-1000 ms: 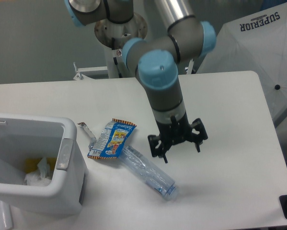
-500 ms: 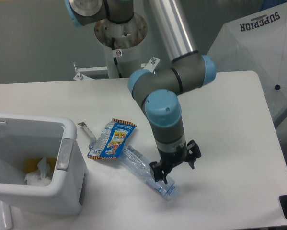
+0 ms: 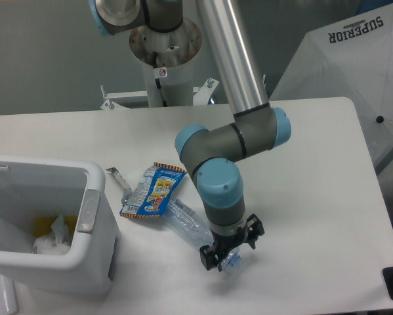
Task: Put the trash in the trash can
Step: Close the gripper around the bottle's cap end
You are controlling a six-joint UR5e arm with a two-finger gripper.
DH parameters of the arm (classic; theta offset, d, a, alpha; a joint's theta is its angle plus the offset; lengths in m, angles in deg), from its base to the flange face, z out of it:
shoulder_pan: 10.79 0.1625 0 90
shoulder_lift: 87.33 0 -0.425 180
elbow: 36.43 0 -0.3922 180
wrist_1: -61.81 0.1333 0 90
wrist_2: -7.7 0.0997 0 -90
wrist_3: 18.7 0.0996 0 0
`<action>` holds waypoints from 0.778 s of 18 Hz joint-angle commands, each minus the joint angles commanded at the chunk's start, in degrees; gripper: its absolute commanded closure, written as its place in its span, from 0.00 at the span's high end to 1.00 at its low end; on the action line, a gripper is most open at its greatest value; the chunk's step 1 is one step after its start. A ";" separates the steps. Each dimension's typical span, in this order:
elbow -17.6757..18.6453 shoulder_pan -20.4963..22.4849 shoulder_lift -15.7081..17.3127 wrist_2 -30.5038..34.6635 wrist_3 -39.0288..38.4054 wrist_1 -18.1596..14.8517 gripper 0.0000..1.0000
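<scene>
Gripper (image 3: 229, 252) is still a little above the table, over the far end of the bottle (image 3: 195, 228), fingers spread w/ one either side of that end. Jaws look parted and not closed on the plastic, though whether the pads touch it I can't tell (arm's own wrist blocks part of the view). Arm (image 3: 224, 187) comes down from approx 12 o'clock of the gripper, blue-capped elbow joints stacked right above it.

Bottle lies flat on the white table (image 3: 314, 164), clear and crumpled, running from the gripper up toward 10 o'clock. Its upper end sits under or against the snack wrapper (image 3: 153, 190), which is blue and orange w/ silvery edges, lying flat at approx 10 o'clock of the gripper. A thin silvery strip (image 3: 117, 178) lies just beyond the wrapper, at its 9 o'clock.

Trash can (image 3: 94, 262) is well off at 9 o'clock of the gripper, white w/ thick rim and a grey handle strip on the near wall. Inside: some white crumpled paper (image 3: 50, 241) and something yellow. Both trash items are on the table, outside the can.
</scene>
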 joint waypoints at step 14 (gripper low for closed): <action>0.88 0.17 -0.27 0.09 0.17 -0.09 0.70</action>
